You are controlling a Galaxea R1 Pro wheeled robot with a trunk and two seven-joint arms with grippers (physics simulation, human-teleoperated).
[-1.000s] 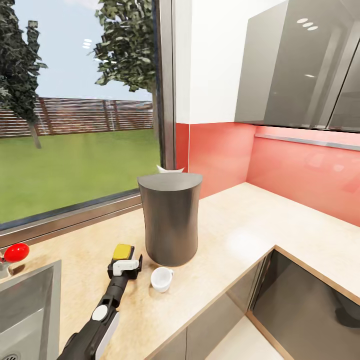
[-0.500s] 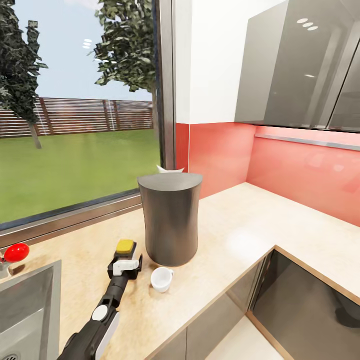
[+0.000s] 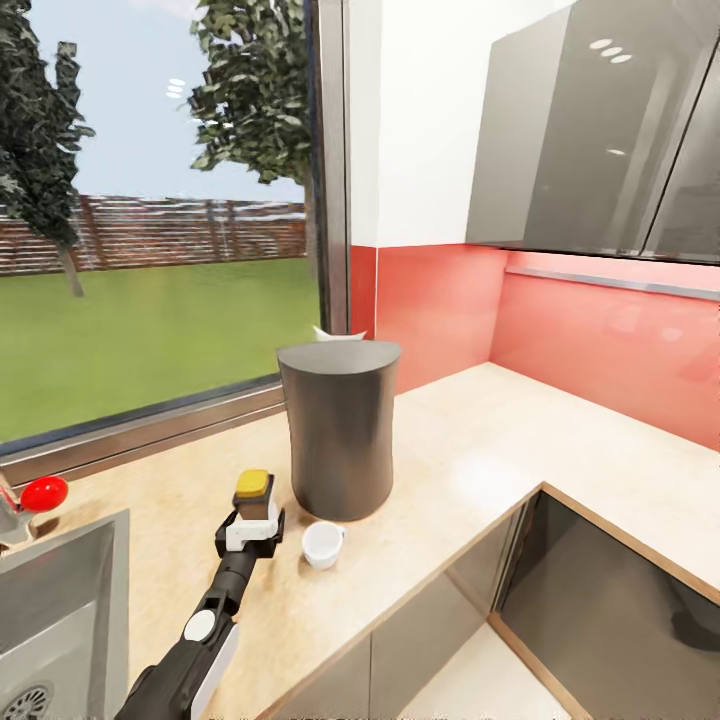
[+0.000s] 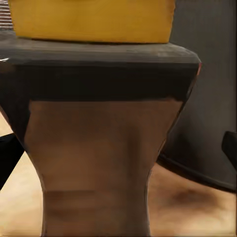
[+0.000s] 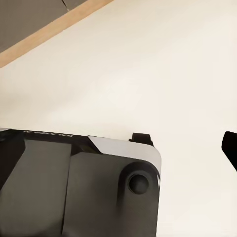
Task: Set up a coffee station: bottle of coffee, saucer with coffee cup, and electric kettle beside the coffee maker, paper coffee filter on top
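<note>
The dark grey coffee maker [image 3: 340,435] stands on the beige countertop [image 3: 480,450] by the window. A white paper filter [image 3: 340,333] peeks out behind its top rim. A small white coffee cup [image 3: 322,543] sits on the counter at its foot. The bottle of coffee [image 3: 252,494], brown with a yellow lid, stands just left of the maker, between the fingers of my left gripper [image 3: 251,527]. In the left wrist view the bottle [image 4: 98,148] is close up, and the fingers [image 4: 230,146] stand wide of its sides, so the gripper is open. My right gripper's fingertip [image 5: 230,148] hangs over pale floor.
A steel sink [image 3: 50,620] with a red-knobbed tap [image 3: 42,493] is at the left. A dark recess [image 3: 610,610] cuts into the counter's front right. Grey wall cabinets [image 3: 600,130] hang above the red backsplash. My own base [image 5: 74,187] shows in the right wrist view.
The head view has shifted slightly. The bottle now sits farther out from the left gripper, with more of its brown body showing above the fingers.
</note>
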